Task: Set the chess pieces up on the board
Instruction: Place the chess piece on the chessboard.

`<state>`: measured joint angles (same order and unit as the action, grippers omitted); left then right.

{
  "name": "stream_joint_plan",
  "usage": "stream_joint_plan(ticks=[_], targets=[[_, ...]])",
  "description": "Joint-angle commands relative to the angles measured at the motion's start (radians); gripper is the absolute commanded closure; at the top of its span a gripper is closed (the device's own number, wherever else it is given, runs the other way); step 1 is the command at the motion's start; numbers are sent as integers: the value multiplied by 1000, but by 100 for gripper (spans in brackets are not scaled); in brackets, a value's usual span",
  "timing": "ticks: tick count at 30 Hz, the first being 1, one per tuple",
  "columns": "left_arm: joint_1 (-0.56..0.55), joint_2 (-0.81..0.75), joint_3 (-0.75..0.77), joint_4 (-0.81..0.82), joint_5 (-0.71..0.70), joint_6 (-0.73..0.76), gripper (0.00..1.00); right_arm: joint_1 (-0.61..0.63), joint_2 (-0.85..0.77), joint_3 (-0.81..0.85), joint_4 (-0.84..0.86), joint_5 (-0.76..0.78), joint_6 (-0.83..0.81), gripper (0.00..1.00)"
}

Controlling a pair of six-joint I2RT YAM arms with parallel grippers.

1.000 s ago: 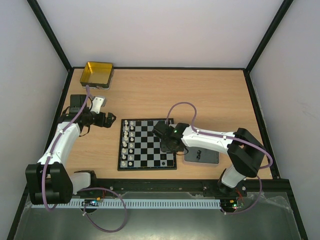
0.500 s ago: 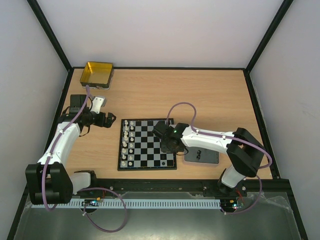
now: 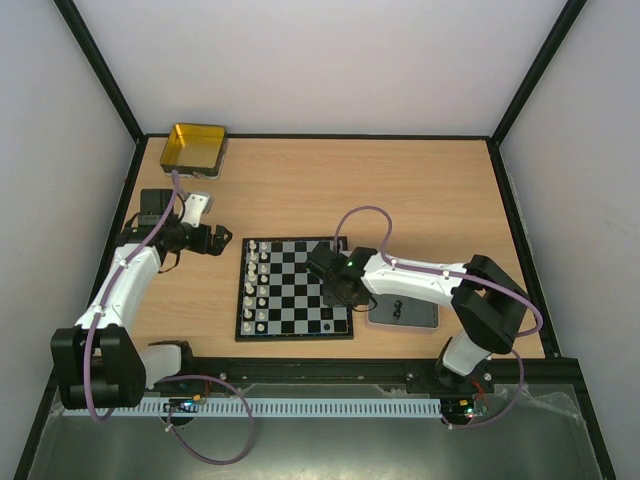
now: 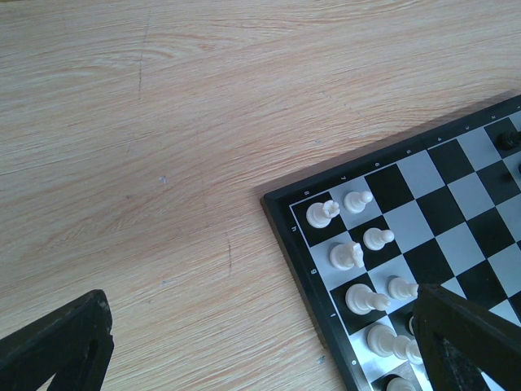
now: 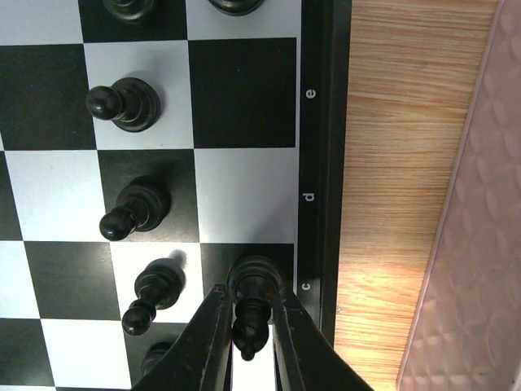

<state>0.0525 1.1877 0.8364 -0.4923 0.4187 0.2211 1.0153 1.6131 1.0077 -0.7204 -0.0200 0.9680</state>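
Observation:
The board (image 3: pixel 293 338) lies near the table's front edge, with white chess pieces (image 3: pixel 257 285) in its two left columns and black ones (image 3: pixel 327 320) along its right side. My right gripper (image 3: pixel 340 295) hangs over the board's right edge. In the right wrist view that gripper (image 5: pixel 247 292) is slightly open around a black piece (image 5: pixel 256 277) standing on the dark edge square beside the letter c. Five black pawns (image 5: pixel 134 208) stand in the column one in from the edge. My left gripper (image 3: pixel 222 241) hovers open left of the board; between its fingers (image 4: pixel 260 342) is only bare wood beside the white pieces (image 4: pixel 323 214).
A grey tray (image 3: pixel 405 313) sits just right of the board, its edge (image 5: pixel 480 244) close to my right fingers. A gold tin (image 3: pixel 193 148) stands at the far left corner. Black frame rails run along the table's sides.

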Motion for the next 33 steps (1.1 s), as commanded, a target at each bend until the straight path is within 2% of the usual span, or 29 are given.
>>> stream_joint_plan(ticks=[1, 10, 33], targets=[[-4, -3, 11, -18, 12, 7, 0, 9, 15, -14, -10, 10, -5, 87], [-5, -3, 11, -17, 11, 7, 1, 8, 11, -9, -1, 3, -2, 82], [-3, -5, 10, -17, 12, 7, 1, 8, 15, -9, -3, 1, -2, 84]])
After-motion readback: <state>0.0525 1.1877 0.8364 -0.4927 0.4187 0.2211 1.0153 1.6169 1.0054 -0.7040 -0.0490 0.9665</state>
